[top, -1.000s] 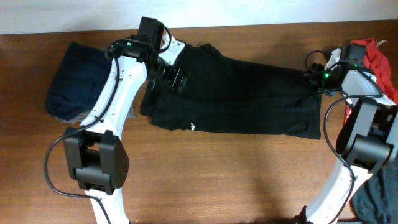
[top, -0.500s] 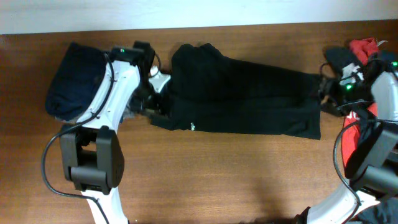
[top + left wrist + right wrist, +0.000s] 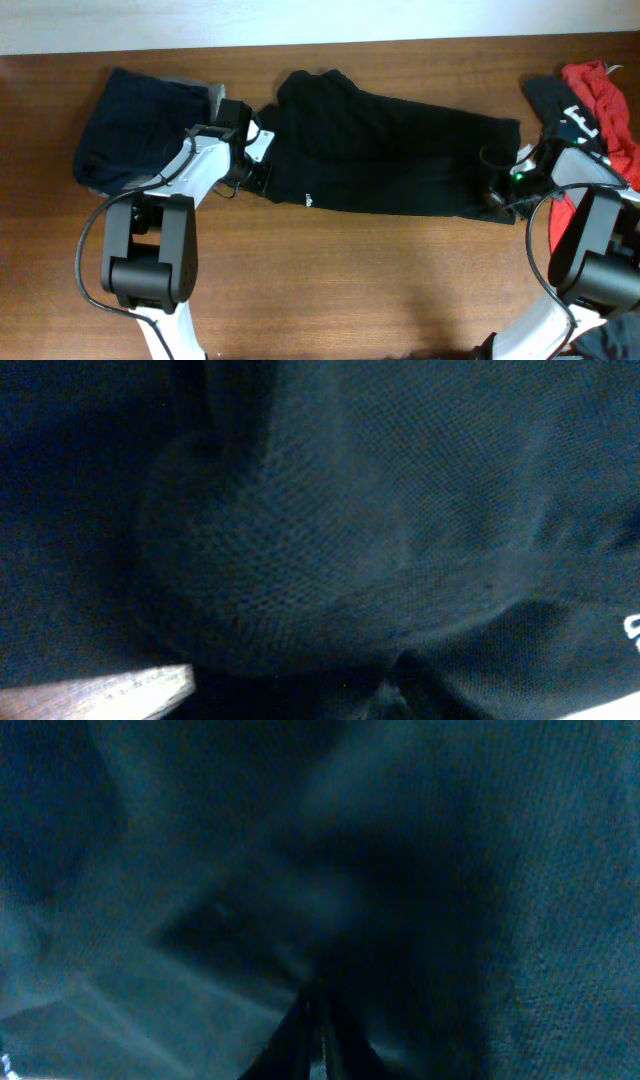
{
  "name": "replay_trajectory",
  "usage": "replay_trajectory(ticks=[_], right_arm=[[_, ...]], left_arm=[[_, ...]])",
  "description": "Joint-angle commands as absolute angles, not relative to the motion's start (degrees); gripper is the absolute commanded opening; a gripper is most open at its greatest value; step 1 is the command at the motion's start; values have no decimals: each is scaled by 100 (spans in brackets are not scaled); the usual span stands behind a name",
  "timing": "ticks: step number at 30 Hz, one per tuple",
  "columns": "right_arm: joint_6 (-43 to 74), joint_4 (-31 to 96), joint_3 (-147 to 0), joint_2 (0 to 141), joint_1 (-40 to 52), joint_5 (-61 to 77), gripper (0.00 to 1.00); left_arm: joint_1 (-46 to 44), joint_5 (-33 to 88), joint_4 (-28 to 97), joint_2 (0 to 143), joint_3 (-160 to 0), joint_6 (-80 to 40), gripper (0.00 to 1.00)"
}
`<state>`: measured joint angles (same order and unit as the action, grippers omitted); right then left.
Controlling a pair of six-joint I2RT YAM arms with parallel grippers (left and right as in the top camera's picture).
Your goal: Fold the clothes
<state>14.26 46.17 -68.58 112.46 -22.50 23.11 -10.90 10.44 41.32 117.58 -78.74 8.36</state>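
Observation:
The clothes' main piece, a large black shirt (image 3: 390, 150) with a small white logo (image 3: 309, 201), lies spread across the table. My left gripper (image 3: 260, 172) sits at its lower left edge. Black fabric (image 3: 360, 530) fills the left wrist view, with a pale patch of table at the bottom left, and the jaw gap is hidden. My right gripper (image 3: 497, 195) rests on the shirt's lower right corner. In the right wrist view that gripper (image 3: 318, 1020) has its fingers pressed together in the black cloth (image 3: 200, 920).
A navy garment (image 3: 135, 130) lies bunched at the far left. At the right edge sit a red garment (image 3: 600, 90) and a black piece with white print (image 3: 568, 110). A dark grey garment (image 3: 610, 320) lies at the bottom right corner.
Both arms came down from the shirt's upper ends to its lower corners. The right jaws went from open to shut. The left jaws narrowed, and the shirt's left edge drew inward.

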Motion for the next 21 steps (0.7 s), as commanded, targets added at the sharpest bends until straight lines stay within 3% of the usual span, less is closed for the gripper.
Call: replay_trajectory(ticks=[1, 5, 11, 17, 19, 21], right_arm=[[2150, 4222, -6191, 11288, -2233, 1769, 4], [2547, 4309, -5872, 11286, -2390, 1461, 4], [2600, 5443, -5874, 10978, -2941, -123, 4], [2600, 5889, -5876, 10418, -3223, -307, 4], [2307, 5704, -5883, 10068, -3223, 167, 7], [1826, 5527, -5916, 9747, -3223, 867, 19]], left_arm=[[-1079, 972, 4351, 11861, -7408, 740, 15], [-1002, 963, 4864, 11861, -7262, 64, 0], [-908, 1092, 6307, 11861, -7262, -54, 0], [-910, 1378, 7214, 11817, -7262, -64, 1], [-908, 1422, 7188, 11592, -7303, -23, 7], [-908, 1468, 7293, 11303, -7472, -23, 22]])
